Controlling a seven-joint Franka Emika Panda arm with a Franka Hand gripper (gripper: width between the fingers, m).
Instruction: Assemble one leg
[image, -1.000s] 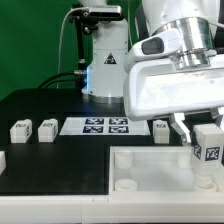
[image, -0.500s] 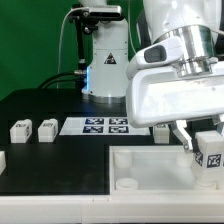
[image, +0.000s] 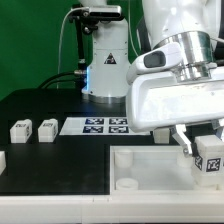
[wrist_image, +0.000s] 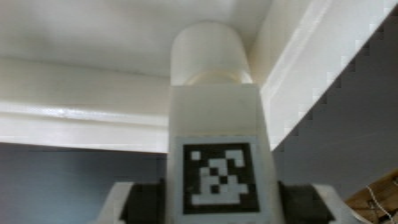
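My gripper (image: 205, 150) is shut on a leg (image: 211, 156), a small white block with a black-and-white tag, and holds it over the right part of the large white tray (image: 130, 165). In the wrist view the leg (wrist_image: 217, 120) stands between the fingers (wrist_image: 146, 205), tag facing the camera, its rounded end close to the tray's inner wall (wrist_image: 89, 100). Two more legs (image: 20, 129) (image: 46, 129) lie on the black table at the exterior view's left. Another leg (image: 161, 128) shows partly behind my hand.
The marker board (image: 100, 125) lies flat on the table behind the tray. A white robot base with a blue light (image: 103, 60) stands at the back. A small white piece (image: 3, 160) sits at the exterior view's left edge.
My gripper with the leg has tilted a little and shifted slightly down over the tray. The other parts have not moved.
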